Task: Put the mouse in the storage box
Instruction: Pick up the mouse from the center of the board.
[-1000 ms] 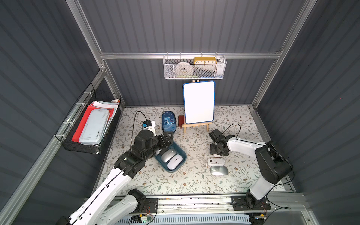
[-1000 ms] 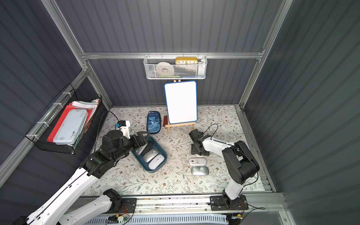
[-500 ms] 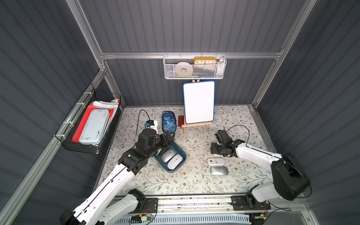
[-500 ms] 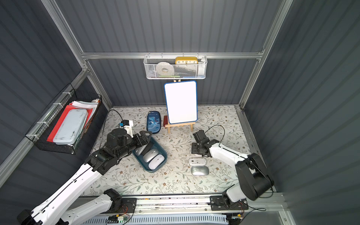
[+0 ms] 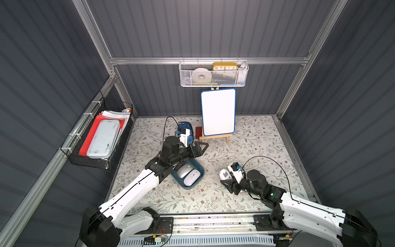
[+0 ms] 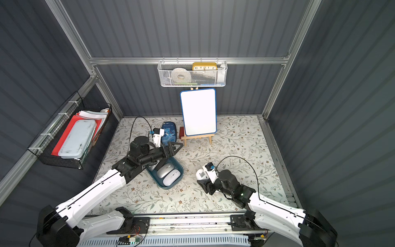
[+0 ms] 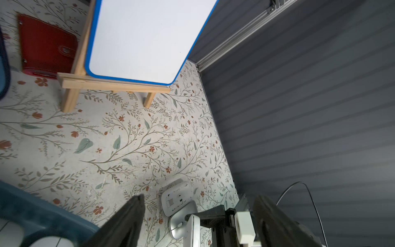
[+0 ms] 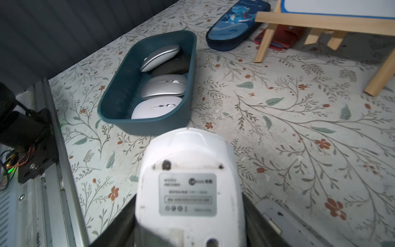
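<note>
Left end effector (image 5: 199, 149), wide open and empty, hovers by the storage box (image 5: 188, 187). At the box's three o'clock, the right end effector (image 5: 229, 185) pinches a white mouse (image 8: 188, 181), which should clear the rim before release.

My floral counter (image 5: 256, 139) carries the storage box (image 8: 149, 127) behind my left tool (image 5: 202, 148), a dinosaur case (image 8: 233, 23) beside it, red wallet (image 7: 46, 42) and easel (image 7: 111, 83) ahead, a silver mouse (image 7: 176, 227) beside my right tool (image 8: 188, 224).

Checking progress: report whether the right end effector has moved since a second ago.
Yes. The right end effector has moved away from the easel toward the front rail, and is shut on the white mouse.
</note>
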Controlling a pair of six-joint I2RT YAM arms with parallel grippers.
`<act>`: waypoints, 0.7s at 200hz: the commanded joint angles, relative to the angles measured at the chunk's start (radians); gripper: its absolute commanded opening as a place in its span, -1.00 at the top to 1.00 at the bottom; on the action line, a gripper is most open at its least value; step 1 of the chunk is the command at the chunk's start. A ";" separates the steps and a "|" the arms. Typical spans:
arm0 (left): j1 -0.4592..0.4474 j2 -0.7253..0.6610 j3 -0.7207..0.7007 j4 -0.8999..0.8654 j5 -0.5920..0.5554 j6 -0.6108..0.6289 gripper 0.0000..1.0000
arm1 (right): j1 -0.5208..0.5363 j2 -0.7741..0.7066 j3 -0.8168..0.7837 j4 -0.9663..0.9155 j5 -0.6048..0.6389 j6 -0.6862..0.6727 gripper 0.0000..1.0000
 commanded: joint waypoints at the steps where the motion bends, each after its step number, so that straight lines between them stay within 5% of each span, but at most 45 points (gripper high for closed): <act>1: -0.077 0.070 -0.021 0.068 0.049 0.003 -0.67 | 0.014 -0.023 -0.008 0.118 -0.036 -0.066 0.33; 34: -0.225 0.191 0.004 0.091 0.001 -0.018 -0.61 | 0.020 -0.021 -0.013 0.123 -0.042 -0.072 0.32; 140: -0.349 0.218 -0.030 0.035 -0.047 -0.065 -0.30 | 0.020 -0.012 -0.013 0.126 -0.032 -0.072 0.32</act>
